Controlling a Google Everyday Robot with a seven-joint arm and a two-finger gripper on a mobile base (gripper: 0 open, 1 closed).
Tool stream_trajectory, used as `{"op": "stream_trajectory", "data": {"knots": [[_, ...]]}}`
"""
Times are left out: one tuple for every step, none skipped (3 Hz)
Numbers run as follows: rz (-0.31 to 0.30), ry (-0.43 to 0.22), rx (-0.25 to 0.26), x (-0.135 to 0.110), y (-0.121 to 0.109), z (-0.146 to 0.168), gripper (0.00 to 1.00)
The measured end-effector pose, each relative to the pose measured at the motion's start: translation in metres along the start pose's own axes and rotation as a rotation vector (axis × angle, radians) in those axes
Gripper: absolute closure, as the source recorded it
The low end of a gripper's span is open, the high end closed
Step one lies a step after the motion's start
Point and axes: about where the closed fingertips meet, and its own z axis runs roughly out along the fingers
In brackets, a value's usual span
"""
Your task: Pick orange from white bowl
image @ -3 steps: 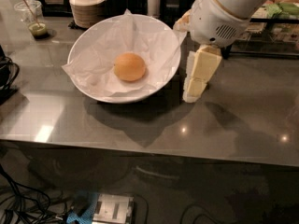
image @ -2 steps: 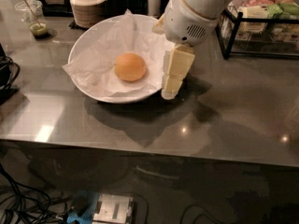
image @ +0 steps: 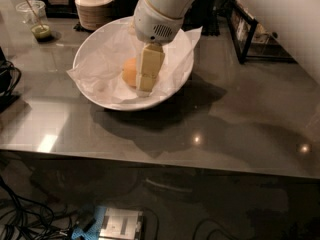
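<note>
The orange (image: 128, 72) lies in the middle of the white bowl (image: 90, 51), on its crinkled white paper lining. Only its left half shows; the rest is hidden behind my gripper. My gripper (image: 145, 87) hangs over the bowl from the white arm above, its cream-coloured tip in front of the orange's right half in the view, well above the paper. The bowl stands on the grey table (image: 240, 114), at the back left.
A stack of small beige bowls (image: 94, 6) stands just behind the white bowl. A plastic cup with green contents (image: 37, 25) is at the back left. A black rack (image: 244, 34) stands at the back right. Cables (image: 7, 79) lie at the left edge.
My arm has swung left from beside the bowl's right rim to over the bowl. The gripper now hangs above it and covers part of the orange.
</note>
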Motion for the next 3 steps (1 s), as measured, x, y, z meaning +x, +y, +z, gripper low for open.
{"op": "stream_trajectory", "data": {"knots": [[-0.025, -0.023, 0.034, -0.010, -0.013, -0.006, 0.00], [-0.062, -0.037, 0.064, -0.024, -0.035, -0.015, 0.00], [-0.062, -0.053, 0.065, -0.026, -0.049, -0.015, 0.00]]}}
